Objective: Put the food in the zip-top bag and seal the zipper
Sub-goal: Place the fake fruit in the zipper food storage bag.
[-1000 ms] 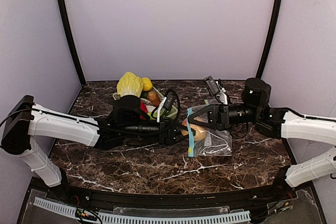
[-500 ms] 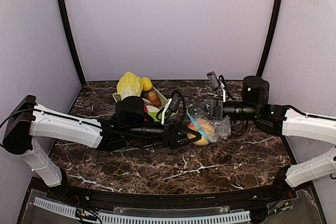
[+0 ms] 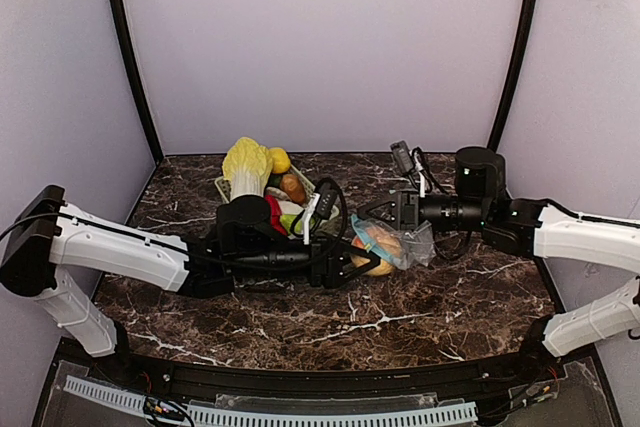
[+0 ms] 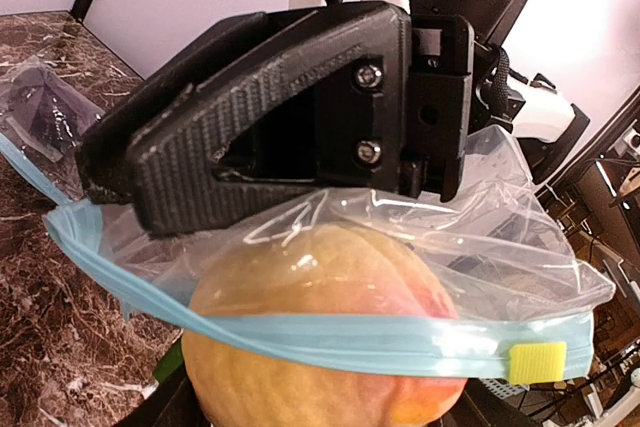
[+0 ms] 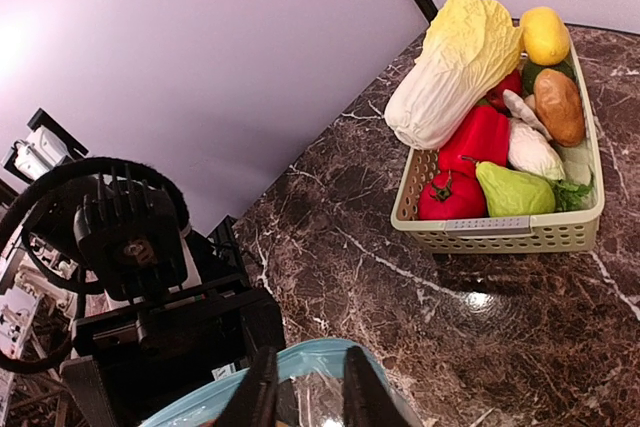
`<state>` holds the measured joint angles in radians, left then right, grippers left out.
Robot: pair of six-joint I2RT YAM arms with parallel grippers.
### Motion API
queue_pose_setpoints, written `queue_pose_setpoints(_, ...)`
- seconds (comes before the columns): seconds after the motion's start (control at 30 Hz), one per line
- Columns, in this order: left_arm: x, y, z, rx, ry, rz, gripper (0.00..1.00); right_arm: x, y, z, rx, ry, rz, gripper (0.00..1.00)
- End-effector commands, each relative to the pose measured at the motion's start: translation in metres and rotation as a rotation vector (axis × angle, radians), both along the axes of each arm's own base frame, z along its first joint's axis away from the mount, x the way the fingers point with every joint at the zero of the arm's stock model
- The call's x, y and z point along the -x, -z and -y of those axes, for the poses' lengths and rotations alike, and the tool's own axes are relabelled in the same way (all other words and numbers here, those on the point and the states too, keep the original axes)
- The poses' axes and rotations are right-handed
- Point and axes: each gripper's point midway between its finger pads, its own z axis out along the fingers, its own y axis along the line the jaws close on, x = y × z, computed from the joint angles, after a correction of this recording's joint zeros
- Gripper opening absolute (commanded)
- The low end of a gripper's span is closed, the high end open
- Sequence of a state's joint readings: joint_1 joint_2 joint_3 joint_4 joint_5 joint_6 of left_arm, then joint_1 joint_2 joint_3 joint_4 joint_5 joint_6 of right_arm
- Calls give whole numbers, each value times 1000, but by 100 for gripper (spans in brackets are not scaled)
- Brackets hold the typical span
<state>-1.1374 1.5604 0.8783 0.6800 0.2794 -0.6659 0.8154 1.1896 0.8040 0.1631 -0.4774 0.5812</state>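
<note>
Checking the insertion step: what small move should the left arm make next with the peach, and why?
Probably push the peach a little deeper into the zip-top bag before letting go: the left fingers grip it, and the blue zipper strip crosses its middle, so it sits only halfway through the mouth.

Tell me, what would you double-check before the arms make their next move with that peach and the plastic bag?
1. Peach clamped in the left gripper: ok.
2. Peach fully inside the zip-top bag: not ok; the blue zipper strip crosses its middle.
3. Right gripper holding the bag's rim: cannot tell; its fingers straddle the rim.
4. Zipper sealed: not ok; the mouth is open, with the yellow slider at one end.
5. Basket clear of the bag: ok; they stand apart.
</note>
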Motion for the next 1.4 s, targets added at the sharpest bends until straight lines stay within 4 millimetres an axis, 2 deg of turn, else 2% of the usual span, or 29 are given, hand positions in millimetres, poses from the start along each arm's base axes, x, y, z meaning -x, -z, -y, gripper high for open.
queue_pose_setpoints(0.0, -23, -69, -19, 208, -139, 98, 60, 20, 33, 0, 68, -73, -93, 33)
queue_pose_setpoints(0.27, -28, -72, -26, 228, -165, 100, 60, 30, 40, 3, 75, -99, -137, 66)
queue_pose_setpoints(0.43, -30, -71, -37, 221, -192, 104, 59, 29, 42, 12, 88, -56, -147, 83)
queue_pose_setpoints(0.53, -31, -68, -42, 209, -199, 103, 60, 30, 41, 15, 89, -47, -151, 89)
queue_pose_setpoints(0.67, -24, -72, -39, 216, -150, 115, 60, 35, 39, 9, 64, -87, -161, 90)
queue_pose_setpoints(0.93, 1, -85, -13, 260, 55, 133, 58, 47, 31, -11, 4, -198, -158, 93)
queue_pose_setpoints(1.17, -8, -83, -14, 246, 2, 157, 56, 57, 34, -25, 13, -259, -161, 94)
queue_pose_setpoints(1.3, -15, -84, -25, 245, -68, 177, 57, 57, 37, -24, 19, -246, -168, 85)
queue_pose_setpoints(1.37, -18, -82, -28, 234, -82, 172, 59, 54, 36, -22, 17, -228, -163, 69)
